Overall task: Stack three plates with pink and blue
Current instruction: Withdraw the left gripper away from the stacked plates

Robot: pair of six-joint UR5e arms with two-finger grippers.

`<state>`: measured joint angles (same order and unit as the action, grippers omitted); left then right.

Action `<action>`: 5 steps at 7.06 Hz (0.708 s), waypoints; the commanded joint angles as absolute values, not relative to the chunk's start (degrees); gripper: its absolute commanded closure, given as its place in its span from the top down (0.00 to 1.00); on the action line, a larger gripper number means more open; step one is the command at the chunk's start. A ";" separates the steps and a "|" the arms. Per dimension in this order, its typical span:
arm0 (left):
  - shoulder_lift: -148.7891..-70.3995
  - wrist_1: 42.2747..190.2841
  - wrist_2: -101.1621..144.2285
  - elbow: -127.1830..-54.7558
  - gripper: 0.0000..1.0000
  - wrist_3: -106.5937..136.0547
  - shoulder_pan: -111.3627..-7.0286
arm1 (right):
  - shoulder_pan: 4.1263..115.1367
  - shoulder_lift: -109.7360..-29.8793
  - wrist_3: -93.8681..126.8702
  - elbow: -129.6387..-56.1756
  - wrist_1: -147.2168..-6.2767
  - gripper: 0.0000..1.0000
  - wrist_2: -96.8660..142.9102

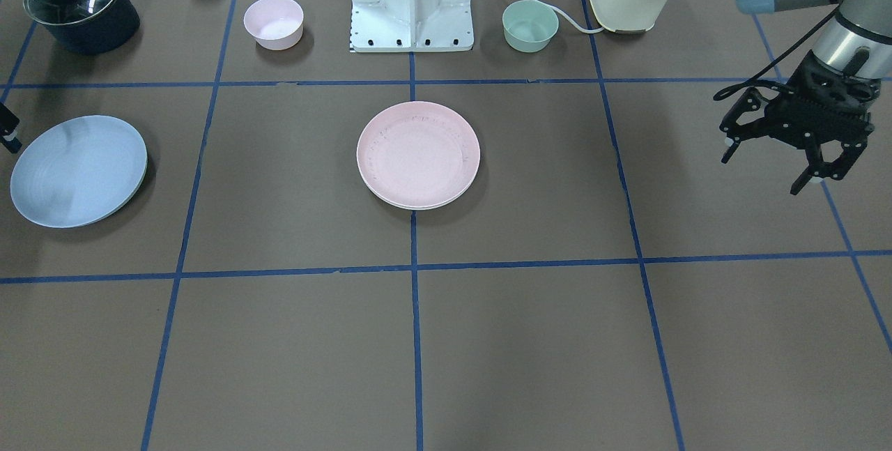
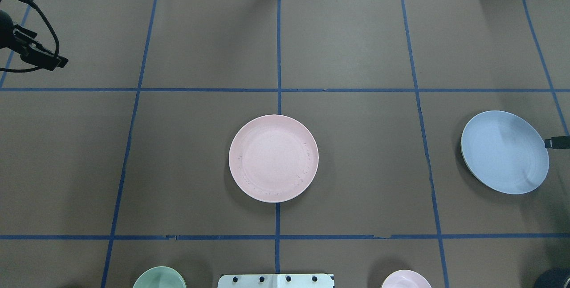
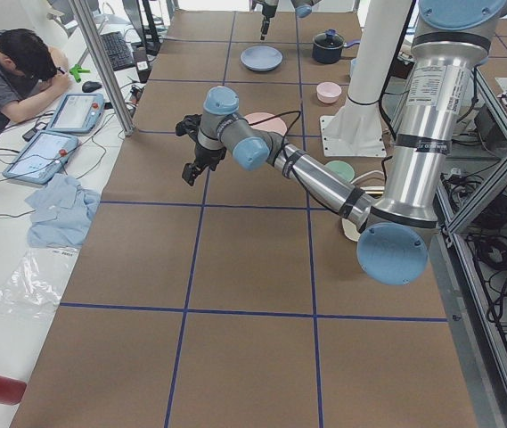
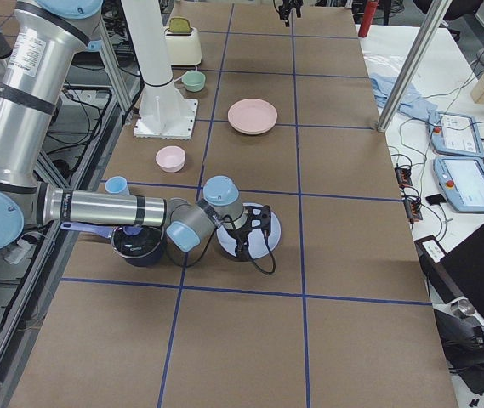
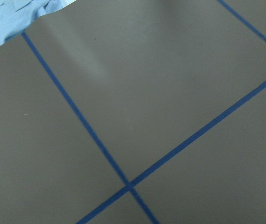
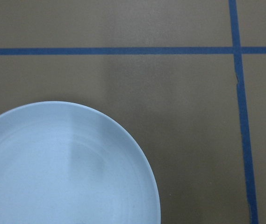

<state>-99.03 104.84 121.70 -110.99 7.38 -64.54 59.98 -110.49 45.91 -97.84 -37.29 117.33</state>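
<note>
- The pink plate (image 1: 418,155) lies flat at the middle of the table (image 1: 529,339), on one of the blue tape lines. A pale rim (image 1: 417,208) peeks out under its near edge, which is probably the cream plate beneath it.
- The blue plate (image 1: 78,171) sits well apart, out on the robot's right side of the table and alone in its square.
- The right gripper (image 2: 557,142) shows only as a dark sliver at the blue plate's outer rim. Its wrist camera looks down on the plate's edge. Its fingers are spread, not yet pinching the rim.
- The left gripper (image 1: 765,171) hangs above bare table on the far left side, jaws spread and holding nothing.
- Judgement: two plates appear stacked, and the step in hand is fetching the blue one.
- The next move calls for a firm pinch on the thin rim and a lift that keeps the plate level. The plate must then be carried across to the centre and lowered squarely onto the pink, so the rims nest rather than overhang.
</note>
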 commanded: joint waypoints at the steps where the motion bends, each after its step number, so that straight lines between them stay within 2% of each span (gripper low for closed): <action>1: -98.44 104.85 122.26 -111.09 1.00 6.86 -64.95 | 57.23 -110.39 49.90 -94.92 -33.57 0.64 115.06; 2: -98.44 104.85 122.26 -111.09 1.00 6.86 -64.95 | 56.17 -110.04 49.92 -93.96 -33.49 0.52 114.87; 5: -98.44 104.85 122.17 -111.09 1.00 6.86 -64.95 | 55.20 -109.69 49.92 -93.78 -33.49 0.48 114.96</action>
<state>-98.44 104.85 122.18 -111.09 6.86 -64.95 55.57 -109.86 49.89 -93.93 -33.49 114.97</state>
